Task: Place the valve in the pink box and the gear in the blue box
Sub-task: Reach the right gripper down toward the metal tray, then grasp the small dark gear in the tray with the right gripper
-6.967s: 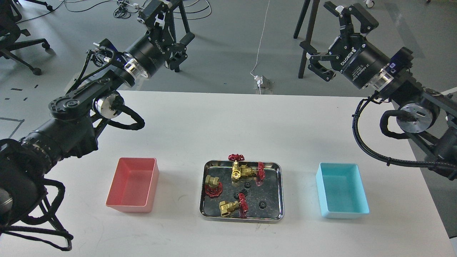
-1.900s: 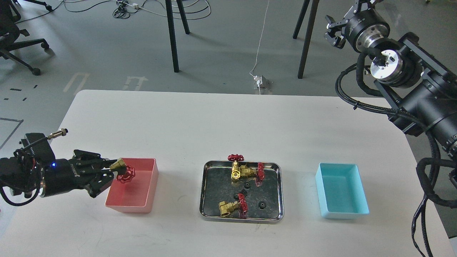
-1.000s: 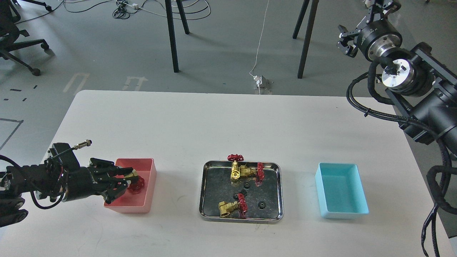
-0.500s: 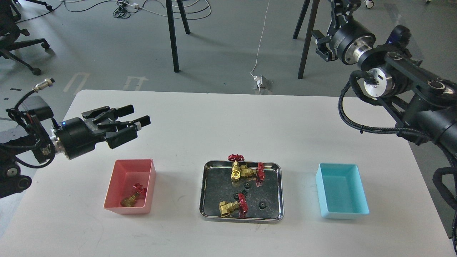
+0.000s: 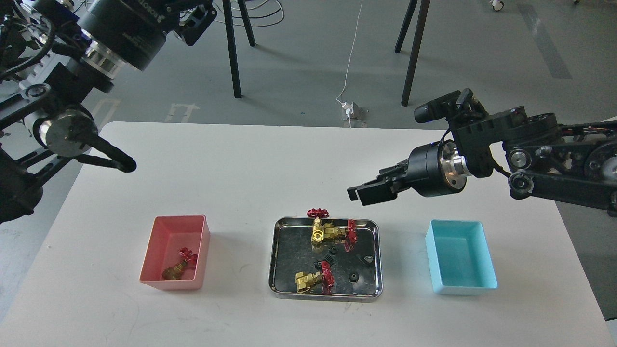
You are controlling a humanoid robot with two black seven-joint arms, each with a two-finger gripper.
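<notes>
**With one valve binned, the right arm hangs above the tray**

While your right gripper [image 5: 360, 194] hovers above the far right corner of the steel tray [image 5: 274, 270], its fingers look close together and hold nothing; you cannot tell the gap for certain. Your left gripper [image 5: 195, 19] sits high at the top left edge, too cut off to judge. One valve [image 5: 178, 265] lies inside the pink box [image 5: 152, 250]. Small black gears, such as the gear [image 5: 354, 277], lie in the tray among more valves. The blue box [image 5: 487, 260] stands just right of the tray.
</notes>
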